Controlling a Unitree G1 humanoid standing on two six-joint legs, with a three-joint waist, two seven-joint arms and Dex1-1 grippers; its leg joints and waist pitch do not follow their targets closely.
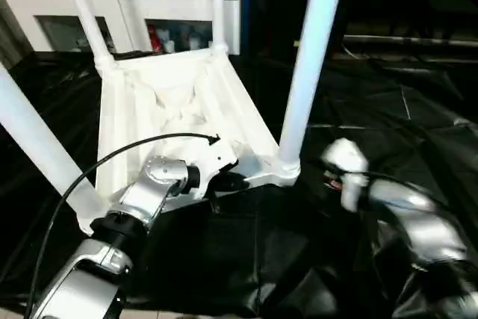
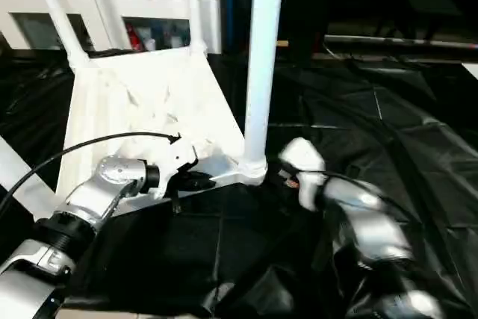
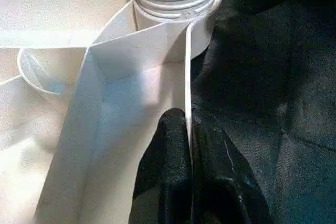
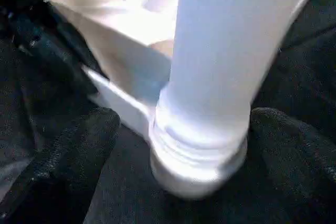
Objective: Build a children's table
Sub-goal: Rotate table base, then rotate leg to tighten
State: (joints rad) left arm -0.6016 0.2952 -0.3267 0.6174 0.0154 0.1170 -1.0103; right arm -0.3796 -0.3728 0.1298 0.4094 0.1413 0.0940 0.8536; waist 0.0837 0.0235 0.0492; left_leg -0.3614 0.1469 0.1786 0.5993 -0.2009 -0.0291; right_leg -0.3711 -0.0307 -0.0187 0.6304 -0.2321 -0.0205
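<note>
The left gripper [image 3: 188,145] pinched the near rim of the upturned children's table [image 1: 179,102] on the black cover [image 1: 388,125]. The right gripper [image 4: 184,145] stood open around the near right leg [image 1: 306,57].

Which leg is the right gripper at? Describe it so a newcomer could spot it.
On the black-covered work table the children's table lies upside down, four legs pointing up. Take the near edge, pinched by the left gripper. The leg at that edge's right corner is it, its base between the open right gripper.
</note>
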